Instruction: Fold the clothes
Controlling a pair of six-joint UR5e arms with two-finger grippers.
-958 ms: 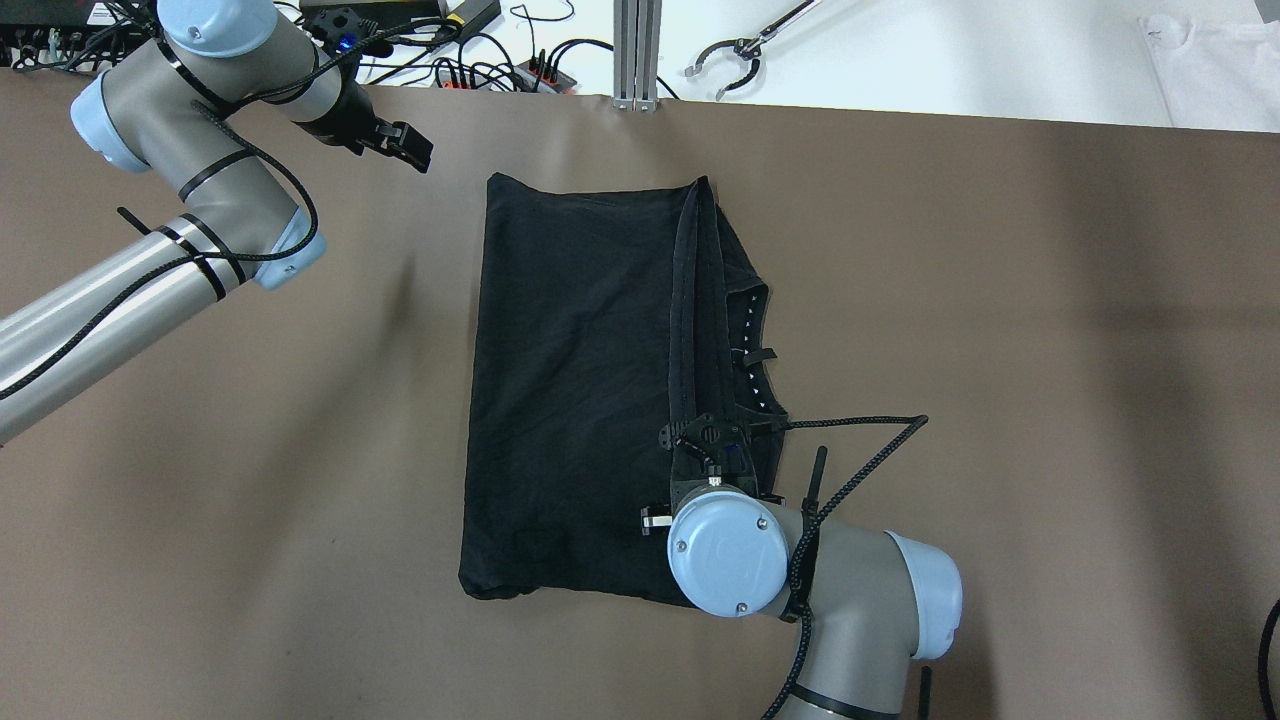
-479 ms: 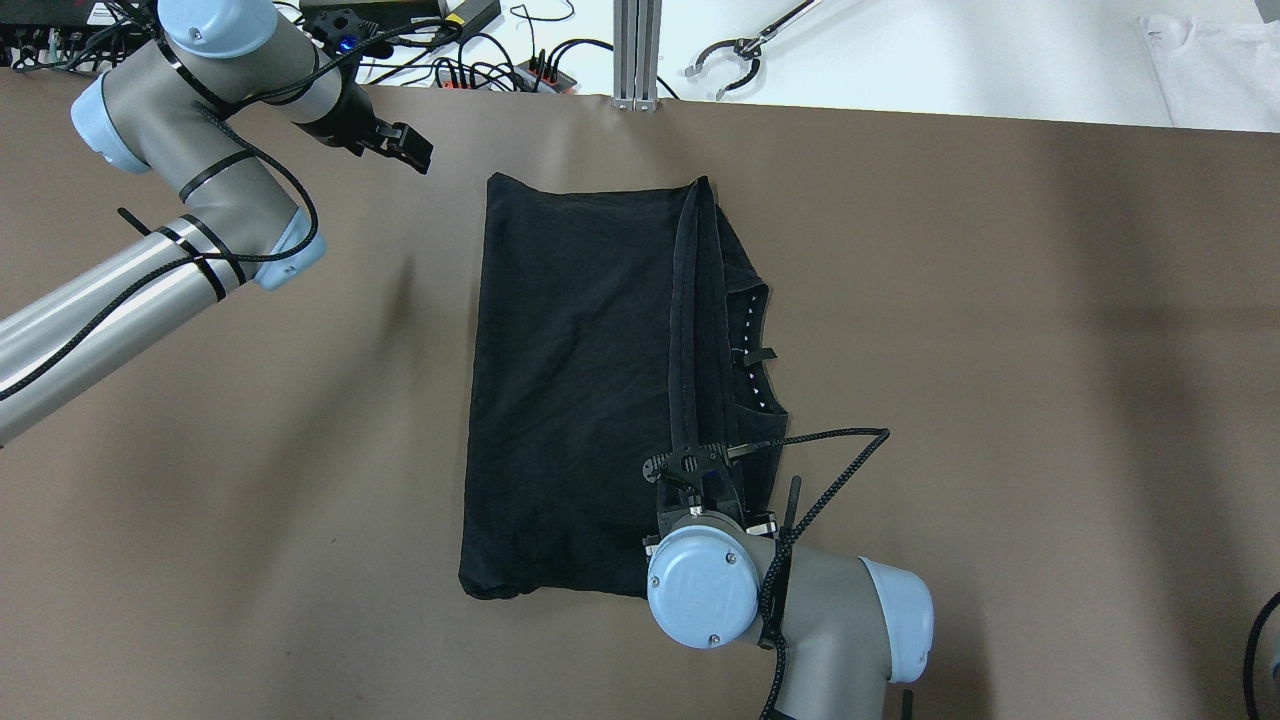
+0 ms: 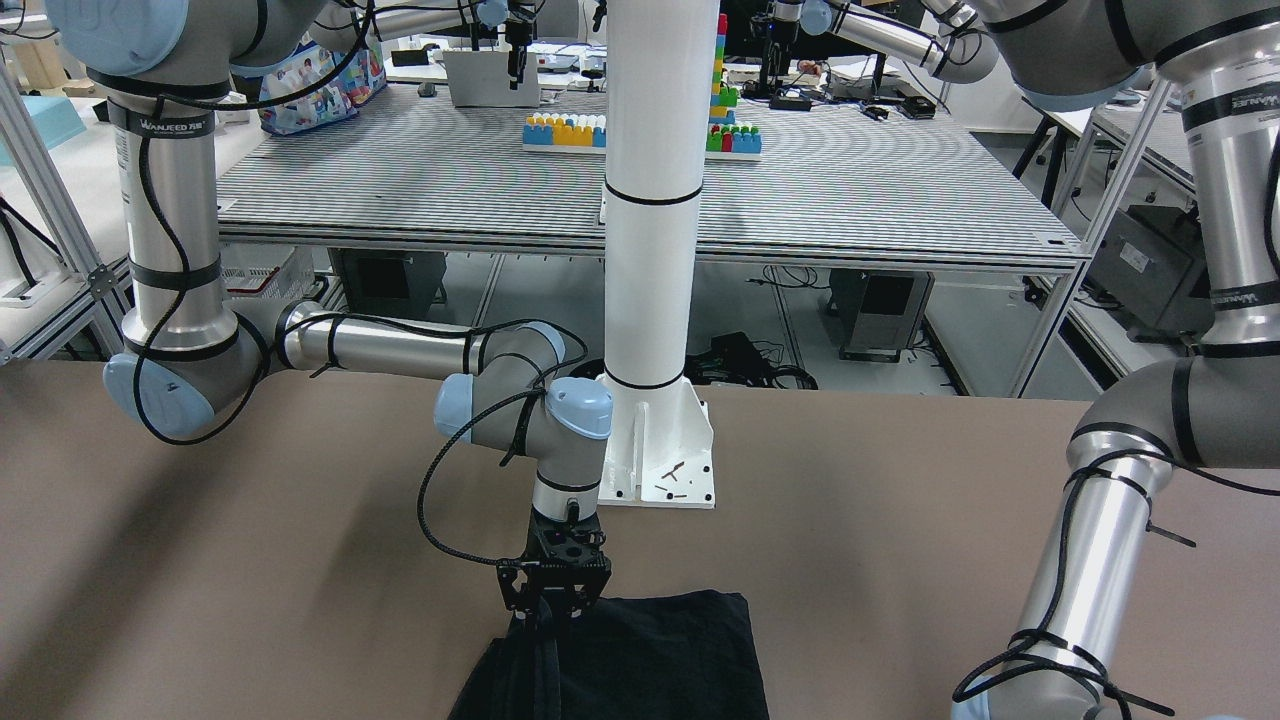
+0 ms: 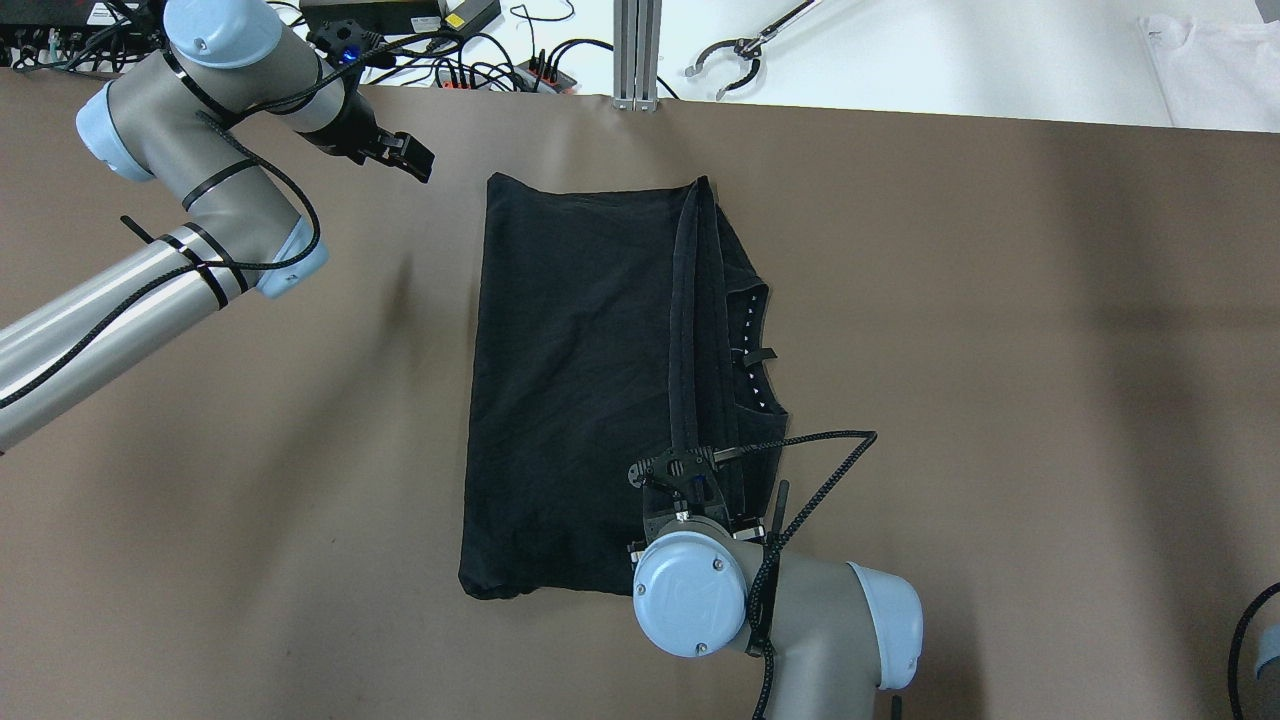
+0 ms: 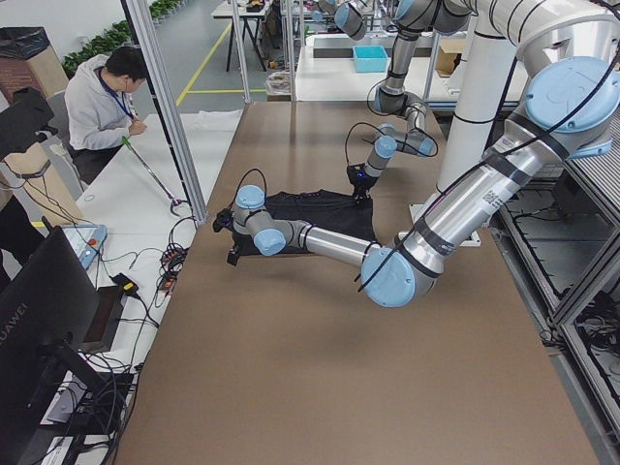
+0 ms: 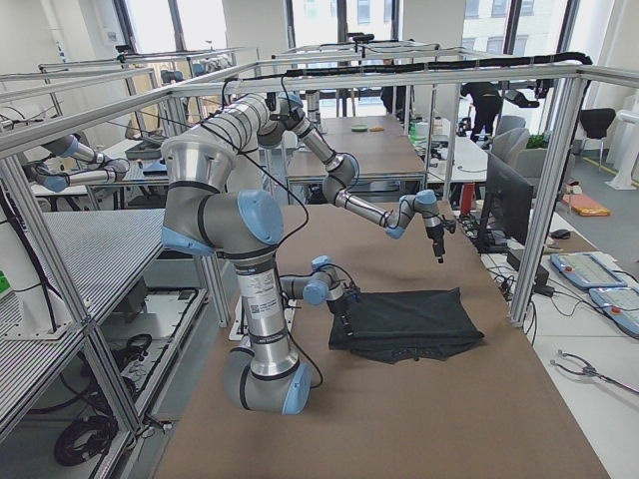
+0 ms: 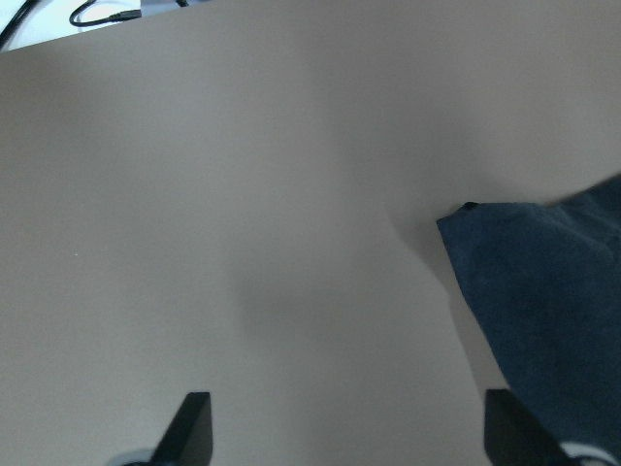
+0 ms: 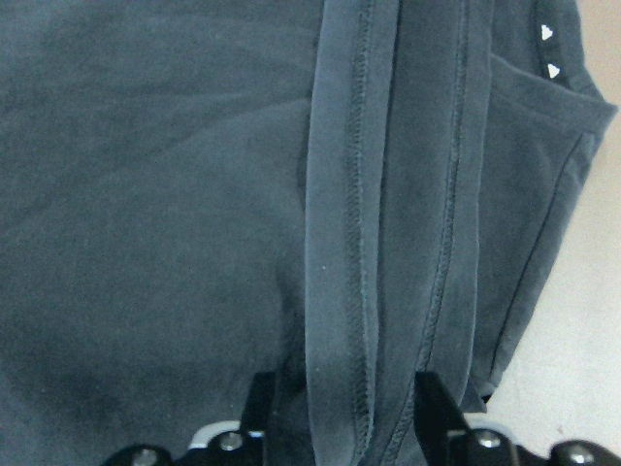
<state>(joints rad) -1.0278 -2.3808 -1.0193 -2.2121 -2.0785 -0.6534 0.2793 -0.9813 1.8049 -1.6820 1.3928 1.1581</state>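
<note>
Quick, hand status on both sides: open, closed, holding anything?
Left hand: open, empty, over the brown tabletop.
Right hand: open, straddling the hemmed band of the black soft fabric piece.

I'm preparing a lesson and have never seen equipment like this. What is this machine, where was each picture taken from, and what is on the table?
These are two robot arms either side of a white pillar, each ending in a two-finger gripper. One camera looks down from above, one faces the robot across the table, two watch from the table's ends, and one rides on each wrist. On the brown table lies one black cloth, partly folded. The right gripper is down on it, fingers apart on either side of its stitched edges. The left gripper is open over bare table beside a corner of the cloth, holding nothing.
</note>
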